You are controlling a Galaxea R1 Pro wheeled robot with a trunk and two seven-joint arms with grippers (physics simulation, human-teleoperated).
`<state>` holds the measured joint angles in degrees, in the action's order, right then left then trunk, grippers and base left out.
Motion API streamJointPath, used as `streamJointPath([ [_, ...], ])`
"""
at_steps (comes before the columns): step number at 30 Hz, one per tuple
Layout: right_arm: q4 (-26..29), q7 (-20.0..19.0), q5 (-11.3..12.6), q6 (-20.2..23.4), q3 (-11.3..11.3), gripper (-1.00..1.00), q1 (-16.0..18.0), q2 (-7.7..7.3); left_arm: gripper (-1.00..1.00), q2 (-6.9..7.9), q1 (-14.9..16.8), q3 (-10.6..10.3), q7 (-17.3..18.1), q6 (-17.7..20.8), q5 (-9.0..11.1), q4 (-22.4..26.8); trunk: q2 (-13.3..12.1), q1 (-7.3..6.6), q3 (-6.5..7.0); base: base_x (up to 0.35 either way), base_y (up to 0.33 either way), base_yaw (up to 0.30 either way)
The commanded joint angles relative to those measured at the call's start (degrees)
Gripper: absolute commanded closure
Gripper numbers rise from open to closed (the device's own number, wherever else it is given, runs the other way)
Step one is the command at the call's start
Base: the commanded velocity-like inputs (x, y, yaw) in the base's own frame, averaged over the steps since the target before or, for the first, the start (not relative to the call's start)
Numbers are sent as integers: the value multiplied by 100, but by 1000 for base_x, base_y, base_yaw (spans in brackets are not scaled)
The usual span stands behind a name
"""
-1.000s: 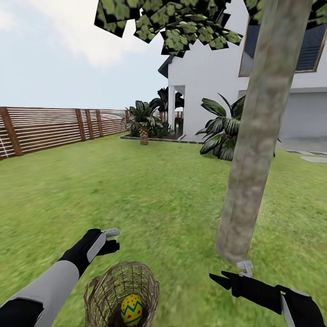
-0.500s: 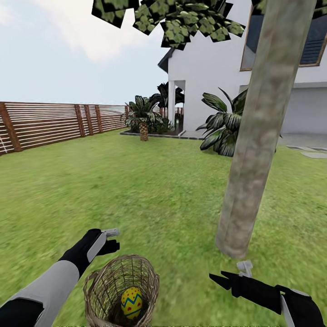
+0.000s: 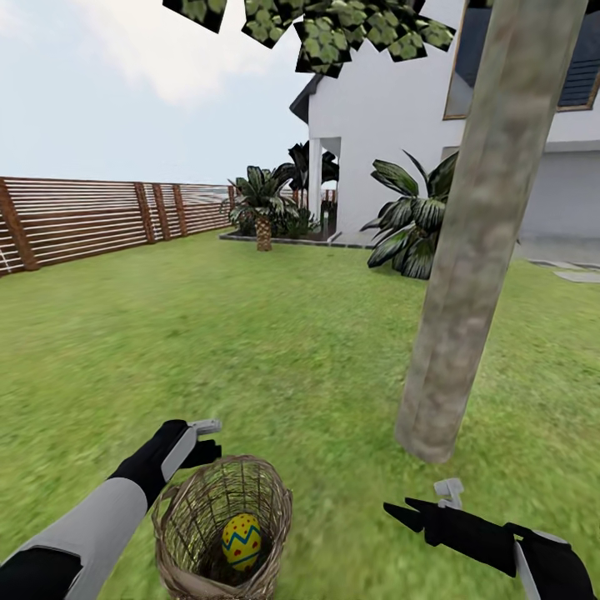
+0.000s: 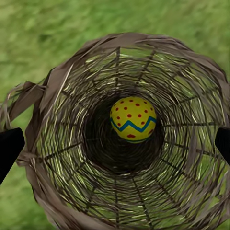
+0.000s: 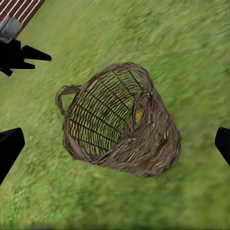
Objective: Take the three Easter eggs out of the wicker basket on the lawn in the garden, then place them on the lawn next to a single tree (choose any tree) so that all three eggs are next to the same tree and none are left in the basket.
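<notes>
Reaching for egg pick: left pincer (image 3: 208, 439) hangs just above wicker basket's opening, fingers apart, nothing held. Right pincer (image 3: 417, 507) is spread and empty, near tree (image 3: 467, 275) base. Basket stands on lawn (image 3: 275, 350) w/ one Easter egg (image 4: 132, 119) visible inside; others can't be seen. Next move, by judgement: lower left pincer thru rim, close on egg.
</notes>
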<state>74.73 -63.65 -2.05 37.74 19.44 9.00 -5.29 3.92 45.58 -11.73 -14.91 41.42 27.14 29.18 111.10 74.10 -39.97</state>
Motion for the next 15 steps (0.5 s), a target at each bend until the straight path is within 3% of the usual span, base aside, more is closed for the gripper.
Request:
streamJointPath([
  [1, 5, -34, -21, 40, 10, -100, 5, 2, -100, 5, 4, -46, -43, 16, 58, 9, 45, 22, -34, 0, 0, 0],
  [15, 5, -34, -37, 40, 7, -100, 5, 2, -100, -20, 4, -65, -40, -175, 47, -11, 606, 329, -416, 0, 0, 0],
])
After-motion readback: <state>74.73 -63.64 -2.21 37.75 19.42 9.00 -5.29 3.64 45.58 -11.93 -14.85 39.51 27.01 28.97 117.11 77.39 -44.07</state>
